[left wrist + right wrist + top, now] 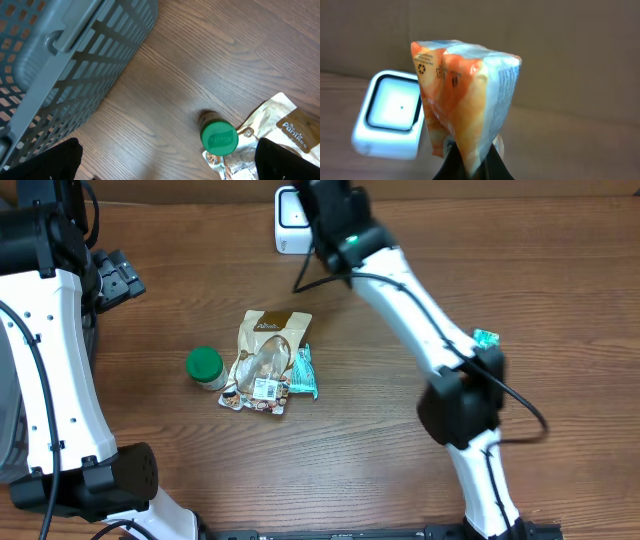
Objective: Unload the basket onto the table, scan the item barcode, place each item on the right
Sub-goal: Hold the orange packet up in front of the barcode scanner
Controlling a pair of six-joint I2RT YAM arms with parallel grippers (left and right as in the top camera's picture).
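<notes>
Right gripper [472, 170]: clenched on the lower end of the orange packet [465, 105]; I see the packet standing up out of the fingers.
Packet position: held off the table [400, 460] at the far centre, just beside the white scanner [392, 115].
Packet faces: recycling mark on the orange side. The print on the pale side is too blurred for me to read.
Left gripper [118, 277]: released, jaws spread wide with nothing between them, at the far left.
Left wrist view: grey basket [65, 60] on the left, green-lidded jar [219, 137] to its right.
Mid-table: jar, brown-and-silver pouch [265, 360] and teal bar [303, 372], lying close together.
</notes>
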